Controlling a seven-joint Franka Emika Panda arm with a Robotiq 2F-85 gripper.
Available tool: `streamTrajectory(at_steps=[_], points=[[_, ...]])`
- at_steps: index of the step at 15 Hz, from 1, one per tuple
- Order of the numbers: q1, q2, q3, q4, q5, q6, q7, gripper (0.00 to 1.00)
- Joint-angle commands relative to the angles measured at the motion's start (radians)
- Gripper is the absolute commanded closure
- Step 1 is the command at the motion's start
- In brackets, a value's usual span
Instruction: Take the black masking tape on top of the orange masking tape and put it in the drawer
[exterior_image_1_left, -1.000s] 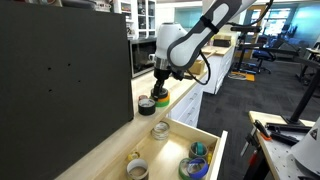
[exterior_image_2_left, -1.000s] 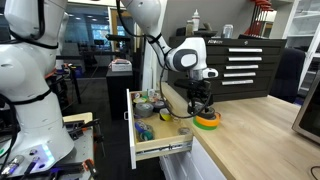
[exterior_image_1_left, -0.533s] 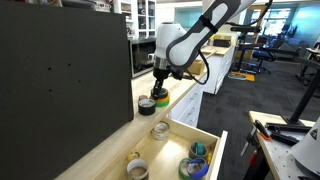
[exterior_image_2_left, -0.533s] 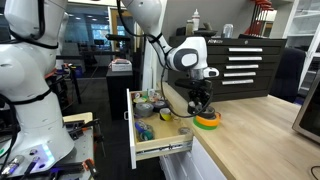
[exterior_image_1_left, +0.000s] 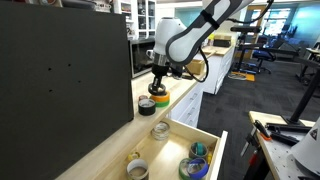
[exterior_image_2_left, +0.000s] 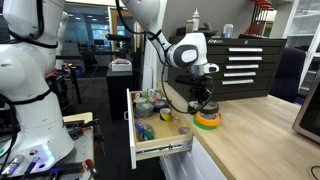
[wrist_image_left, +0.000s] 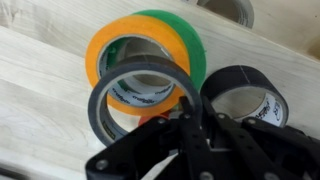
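Note:
In the wrist view the black masking tape (wrist_image_left: 96, 105) hangs a little above the orange masking tape (wrist_image_left: 100, 45). My gripper (wrist_image_left: 190, 105) is shut on its right wall, one finger inside the ring and one outside. The orange roll lies on a green roll (wrist_image_left: 190, 40) on the pale wood counter. In both exterior views the gripper (exterior_image_1_left: 160, 88) (exterior_image_2_left: 205, 103) sits just over that stack (exterior_image_1_left: 160, 99) (exterior_image_2_left: 207, 120). The drawer (exterior_image_1_left: 205, 128) (exterior_image_2_left: 132, 125) stands pulled open below the counter edge, with several tape rolls inside.
A second dark roll with a white printed face (wrist_image_left: 240, 85) (exterior_image_1_left: 146, 106) lies beside the stack. A large black box (exterior_image_1_left: 60, 70) stands behind on the counter. A white robot base (exterior_image_2_left: 32, 151) stands near the drawer.
The jaws have closed on the black tape's wall, and the gripper has risen slightly, lifting the roll off the orange one.

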Motion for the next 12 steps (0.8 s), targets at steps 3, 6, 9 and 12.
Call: streamTrajectory(at_steps=[3,6,9,12], points=[[0.046,-0.128,-0.043,-0.051,-0.038,-0.033,0.078,0.95],[0.089,-0.192,-0.057,-0.098,-0.069,-0.062,0.18,0.95],[0.145,-0.257,-0.061,-0.169,-0.143,-0.081,0.325,0.95],[0.187,-0.308,-0.045,-0.23,-0.221,-0.099,0.459,0.95]])
